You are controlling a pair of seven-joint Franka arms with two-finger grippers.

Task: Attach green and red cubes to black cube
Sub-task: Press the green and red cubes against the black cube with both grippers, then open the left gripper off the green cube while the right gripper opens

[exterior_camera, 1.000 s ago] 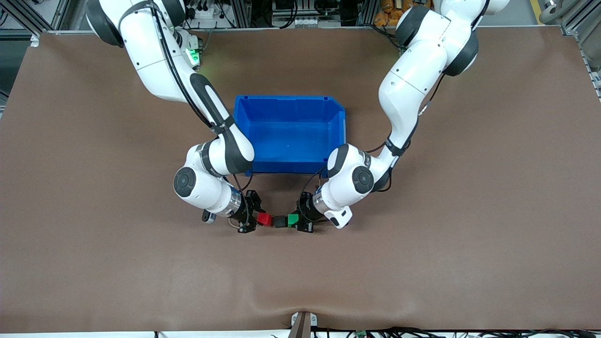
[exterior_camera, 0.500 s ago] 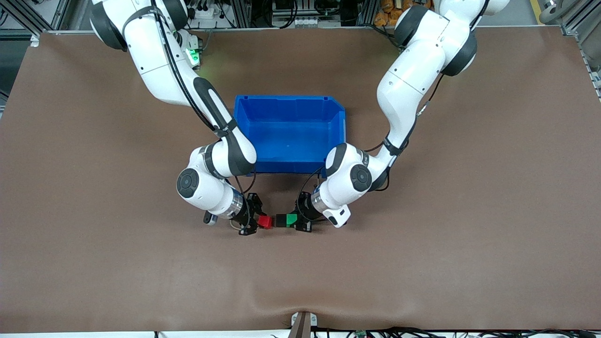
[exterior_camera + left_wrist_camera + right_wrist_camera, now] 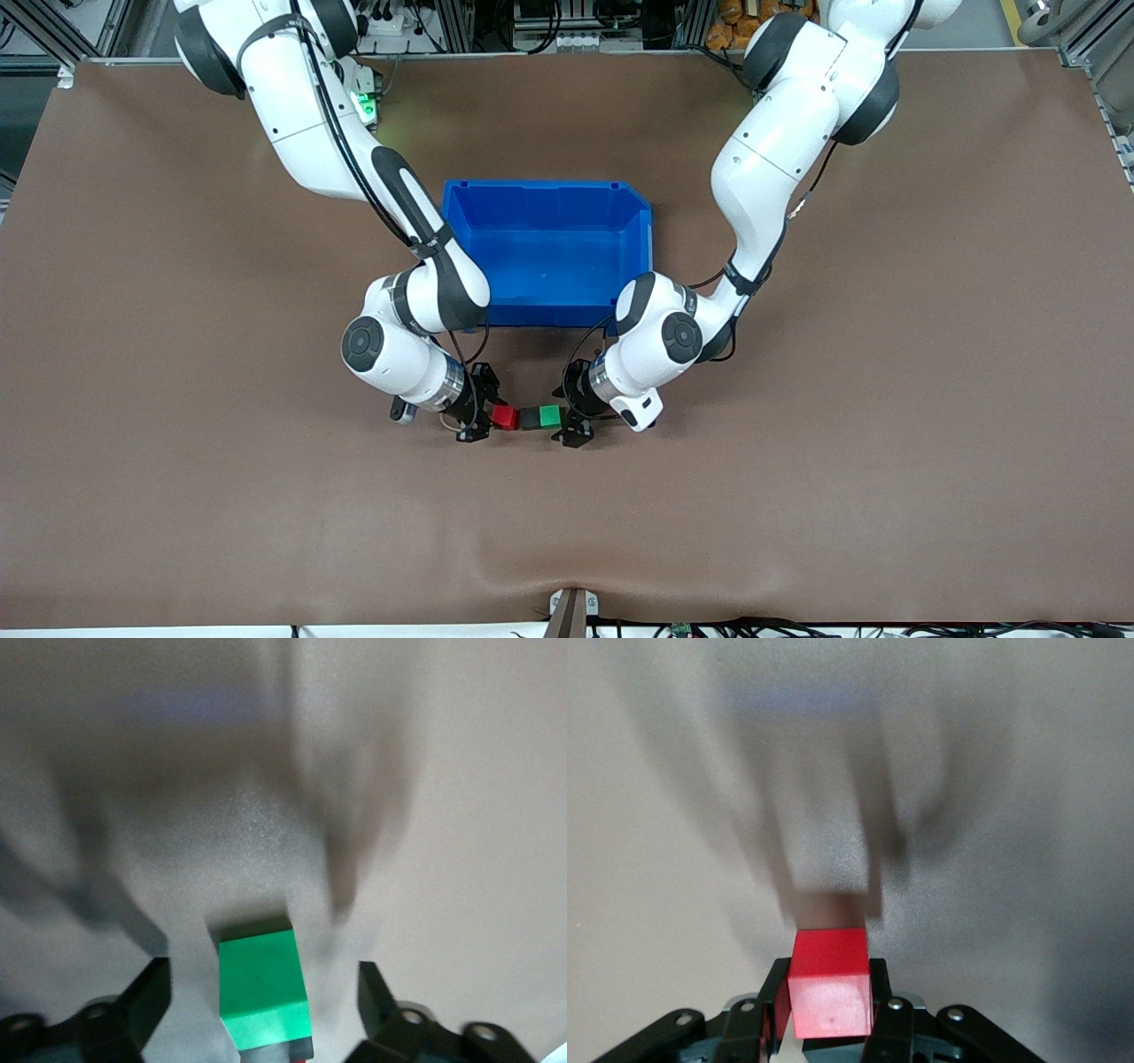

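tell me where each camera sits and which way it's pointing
Front view: high across the table, facing both arms; shows the blue bin and the joined red cube, black cube and green cube.
Left wrist view: on the left arm's wrist, looking down on the green cube between the open left end effector.
Right wrist view: on the right wrist; right end effector shut on the red cube.
Shared: each wrist cube also appears in front.

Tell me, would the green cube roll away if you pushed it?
Probably not: the green cube has flat faces and square edges, so it would likely slide. It looks stiff and solid, and seems joined to the black cube, so both might move together.
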